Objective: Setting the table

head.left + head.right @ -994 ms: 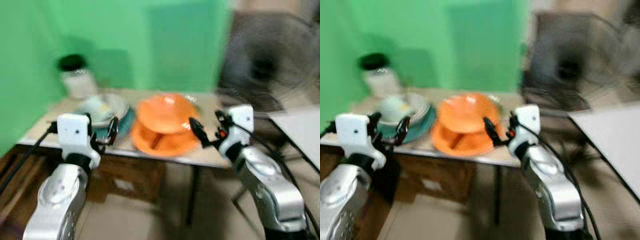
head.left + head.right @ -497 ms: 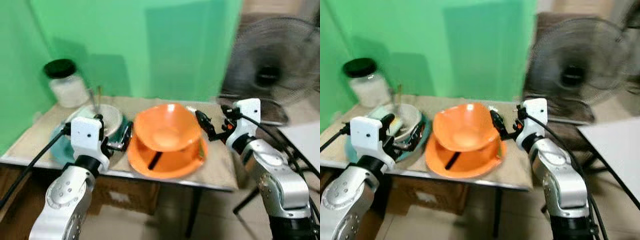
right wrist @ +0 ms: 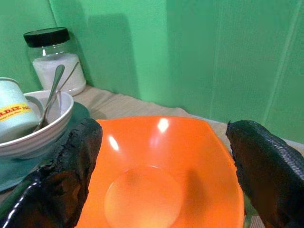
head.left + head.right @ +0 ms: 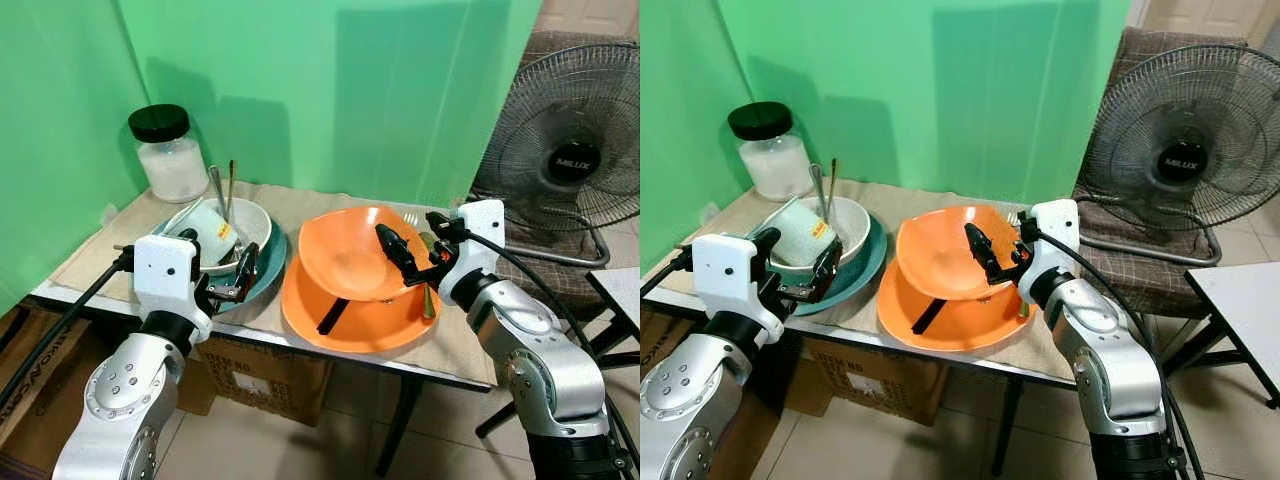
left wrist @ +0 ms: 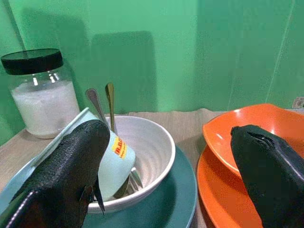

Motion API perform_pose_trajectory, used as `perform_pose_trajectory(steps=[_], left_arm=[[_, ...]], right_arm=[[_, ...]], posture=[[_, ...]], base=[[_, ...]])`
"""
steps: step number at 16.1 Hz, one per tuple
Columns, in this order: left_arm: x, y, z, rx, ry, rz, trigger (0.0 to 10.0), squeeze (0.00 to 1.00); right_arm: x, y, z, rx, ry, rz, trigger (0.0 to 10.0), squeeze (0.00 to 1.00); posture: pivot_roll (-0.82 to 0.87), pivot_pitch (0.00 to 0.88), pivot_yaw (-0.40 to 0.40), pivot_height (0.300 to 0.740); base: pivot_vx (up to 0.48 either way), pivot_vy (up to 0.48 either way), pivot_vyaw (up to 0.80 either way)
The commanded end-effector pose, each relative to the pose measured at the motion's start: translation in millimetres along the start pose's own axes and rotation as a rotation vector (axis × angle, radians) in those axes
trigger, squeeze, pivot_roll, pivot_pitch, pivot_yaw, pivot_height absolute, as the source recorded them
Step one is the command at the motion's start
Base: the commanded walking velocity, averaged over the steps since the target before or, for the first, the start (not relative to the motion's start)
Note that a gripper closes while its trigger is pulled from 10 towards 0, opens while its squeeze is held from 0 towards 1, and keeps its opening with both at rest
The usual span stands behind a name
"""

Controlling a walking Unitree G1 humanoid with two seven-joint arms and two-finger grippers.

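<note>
The orange bowl (image 4: 352, 258) sits in an orange plate (image 4: 352, 312) on the desk (image 4: 455, 350), a black utensil (image 4: 333, 316) between them. The right end effector (image 4: 404, 262) hovers at its rim, open, empty. The left end effector (image 4: 235, 278), open, faces the white bowl (image 5: 142, 156) holding a cup (image 5: 116, 159), a fork and a spoon; jar (image 4: 170, 155) and fan (image 4: 575, 150) stand behind.

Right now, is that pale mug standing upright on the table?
No, the mug lies tilted inside the white bowl, beside a fork and a spoon, on the teal plate.

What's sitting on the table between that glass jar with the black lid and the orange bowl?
In the left eye view, a white bowl on a teal plate lies between the jar and orange bowl, holding a tipped cup, a fork and a spoon.
</note>
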State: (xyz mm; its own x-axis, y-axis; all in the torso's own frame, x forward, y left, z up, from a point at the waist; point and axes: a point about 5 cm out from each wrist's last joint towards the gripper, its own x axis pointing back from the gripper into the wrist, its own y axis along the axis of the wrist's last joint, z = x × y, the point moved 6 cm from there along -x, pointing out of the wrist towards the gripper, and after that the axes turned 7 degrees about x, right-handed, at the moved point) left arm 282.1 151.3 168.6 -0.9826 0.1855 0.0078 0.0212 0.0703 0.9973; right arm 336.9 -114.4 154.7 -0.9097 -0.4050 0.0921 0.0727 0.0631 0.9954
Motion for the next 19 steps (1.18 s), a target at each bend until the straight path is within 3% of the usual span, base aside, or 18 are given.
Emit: perform_pose_trajectory(steps=[1, 4, 5, 6, 7, 8, 10, 13, 15, 16, 19], left_arm=[[0.0, 1.7, -0.6, -0.006, -0.005, -0.005, 10.0, 0.94], [0.0, 1.7, -0.6, -0.006, -0.005, -0.005, 10.0, 0.94], [0.0, -1.0, -2.1, -0.009, -0.023, 0.006, 10.0, 0.86], [-13.2, -9.2, -19.9, -0.114, -0.283, 0.094, 10.0, 0.00], [-18.1, -12.3, -19.4, -0.139, -0.316, 0.126, 10.0, 0.00], [-25.3, -12.5, -10.1, -0.155, -0.239, 0.124, 10.0, 0.00], [-23.5, -8.3, -0.4, -0.114, -0.127, 0.078, 10.0, 0.00], [-18.0, -6.1, -11.2, -0.069, -0.184, 0.058, 10.0, 0.00], [-16.3, -9.4, -25.2, -0.099, -0.287, 0.074, 10.0, 0.00], [-13.6, -10.6, -31.5, -0.117, -0.348, 0.083, 10.0, 0.00], [-5.3, -13.4, -42.9, -0.139, -0.479, 0.104, 10.0, 0.00]], right_arm=[[-0.3, 5.0, -2.9, 0.002, -0.005, -0.016, 10.0, 0.00], [-0.3, 5.0, -2.9, 0.002, -0.005, -0.016, 10.0, 0.00], [-3.1, 5.4, -4.5, 0.003, 0.001, -0.014, 10.0, 0.00], [-19.5, 10.9, -45.9, 0.025, -0.007, 0.095, 10.0, 0.00], [-21.0, 16.1, -57.2, 0.026, -0.015, 0.108, 10.0, 0.00], [-12.9, 21.8, -49.9, 0.011, -0.012, 0.043, 10.0, 0.00], [7.7, 11.6, -37.6, 0.032, -0.056, -0.006, 10.0, 0.00], [21.9, -2.4, -37.0, -0.008, -0.052, 0.041, 10.0, 0.00], [25.8, -7.9, -43.0, -0.045, -0.045, 0.080, 10.0, 0.00], [26.4, -7.3, -46.4, -0.070, -0.050, 0.087, 10.0, 1.00], [25.1, -17.8, -47.6, -0.125, -0.011, 0.195, 10.0, 1.00]], posture=[[-0.03, 0.000, 0.036, 0.740], [-0.03, 0.000, 0.036, 0.740], [-0.03, 0.000, 0.036, 0.740], [-0.10, 0.000, 0.019, 0.740], [-0.10, 0.000, 0.019, 0.740], [-0.10, 0.000, 0.024, 0.740], [-0.11, 0.000, 0.043, 0.740], [-0.12, 0.000, 0.057, 0.740], [-0.12, 0.000, 0.058, 0.740], [-0.12, 0.000, 0.061, 0.740], [-0.14, 0.000, 0.064, 0.740]], base=[[0.000, 0.000, 0.00], [0.000, 0.000, 0.00], [0.000, 0.000, 0.00], [0.000, 0.000, 0.00], [0.000, 0.000, 0.00], [0.000, 0.000, 0.00], [0.000, 0.000, 0.00], [0.000, 0.000, 0.00], [0.000, 0.000, 0.00], [0.000, 0.000, 0.00], [0.000, 0.000, 0.00]])
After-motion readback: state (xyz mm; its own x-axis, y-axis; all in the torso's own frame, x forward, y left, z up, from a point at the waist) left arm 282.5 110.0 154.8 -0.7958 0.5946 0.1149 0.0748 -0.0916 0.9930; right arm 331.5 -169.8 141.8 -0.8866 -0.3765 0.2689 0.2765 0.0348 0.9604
